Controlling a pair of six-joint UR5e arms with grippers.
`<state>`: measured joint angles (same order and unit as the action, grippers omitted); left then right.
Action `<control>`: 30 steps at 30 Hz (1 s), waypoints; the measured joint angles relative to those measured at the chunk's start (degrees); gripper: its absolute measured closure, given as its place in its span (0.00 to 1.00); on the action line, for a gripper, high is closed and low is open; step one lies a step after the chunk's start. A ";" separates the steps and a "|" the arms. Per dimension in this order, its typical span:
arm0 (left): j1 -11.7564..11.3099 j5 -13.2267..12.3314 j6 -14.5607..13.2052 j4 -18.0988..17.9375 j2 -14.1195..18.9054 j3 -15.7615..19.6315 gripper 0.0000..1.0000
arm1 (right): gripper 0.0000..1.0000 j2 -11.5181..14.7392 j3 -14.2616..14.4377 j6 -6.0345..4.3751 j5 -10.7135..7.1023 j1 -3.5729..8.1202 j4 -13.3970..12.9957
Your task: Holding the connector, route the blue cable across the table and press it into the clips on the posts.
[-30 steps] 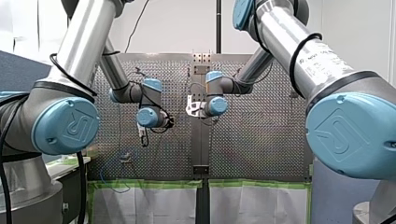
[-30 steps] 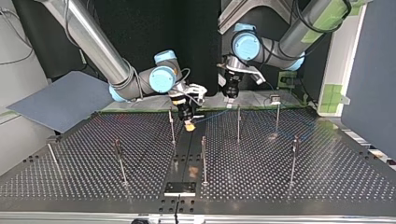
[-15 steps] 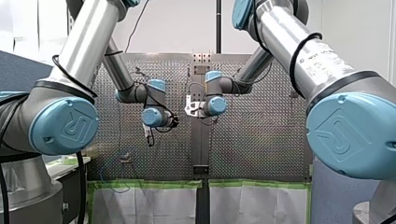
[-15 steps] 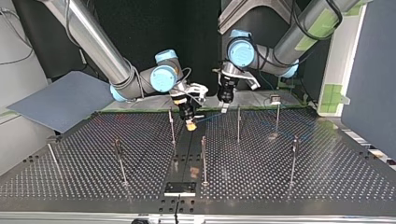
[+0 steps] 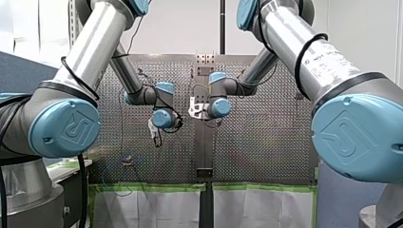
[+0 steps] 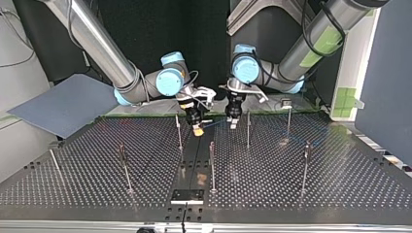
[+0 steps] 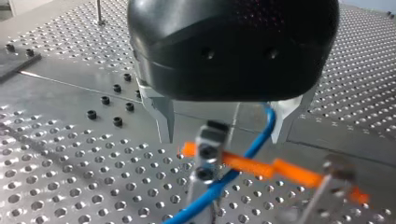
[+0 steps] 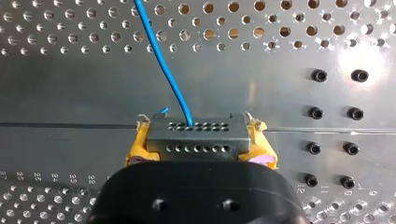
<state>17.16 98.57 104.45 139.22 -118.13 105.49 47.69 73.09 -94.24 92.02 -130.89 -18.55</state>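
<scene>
My right gripper (image 8: pixel 200 145) is shut, its yellow pads (image 8: pixel 136 148) clamping a grey connector (image 8: pixel 196 129) with rows of small holes. The blue cable (image 8: pixel 164 65) leaves the connector and runs ahead over the perforated table. In the top view my right gripper (image 6: pixel 197 130) hangs low beside a thin post (image 6: pixel 179 132). My left gripper (image 6: pixel 232 121) stands just to its right, near another post (image 6: pixel 248 128). In the left wrist view my left gripper (image 7: pixel 223 140) is open, and its metal fingers (image 7: pixel 163 114) straddle the blue cable (image 7: pixel 254 142) above a post clip (image 7: pixel 208 151).
Several more thin posts (image 6: pixel 212 165) stand across the perforated table (image 6: pixel 291 194); one (image 6: pixel 305 165) is at the top view's right and another (image 6: pixel 125 167) at its left. A blurred orange strip (image 7: pixel 261 168) lies under my left gripper. A dark panel (image 6: pixel 58 104) leans at the top view's left.
My left arm has moved leftward in the top view and come lower, closing on my right gripper and the cable. My right arm has stayed put with the connector.
</scene>
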 joint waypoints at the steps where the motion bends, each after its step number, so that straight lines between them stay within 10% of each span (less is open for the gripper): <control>1: -0.01 -0.10 0.06 0.05 0.00 -0.09 0.00 | 1.00 0.00 0.00 0.00 0.00 0.00 -0.01; 12: -0.02 1.36 0.09 1.42 -0.02 -0.22 0.00 | 1.00 0.00 0.00 -0.05 -0.43 0.06 0.05; 14: -0.05 1.18 0.13 1.55 -0.02 -0.22 0.30 | 1.00 0.00 0.00 -0.06 -0.49 0.06 0.06; 20: -0.07 1.83 0.45 2.46 0.04 -0.22 0.76 | 1.00 0.00 0.00 -0.08 -0.56 -0.09 0.08; 30: 0.07 3.27 0.76 3.60 0.06 -0.36 1.00 | 1.00 0.13 0.00 0.12 -0.70 -0.24 0.51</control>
<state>17.23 101.84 105.21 142.82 -118.07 105.13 47.82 73.09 -94.12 91.32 -131.13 -18.03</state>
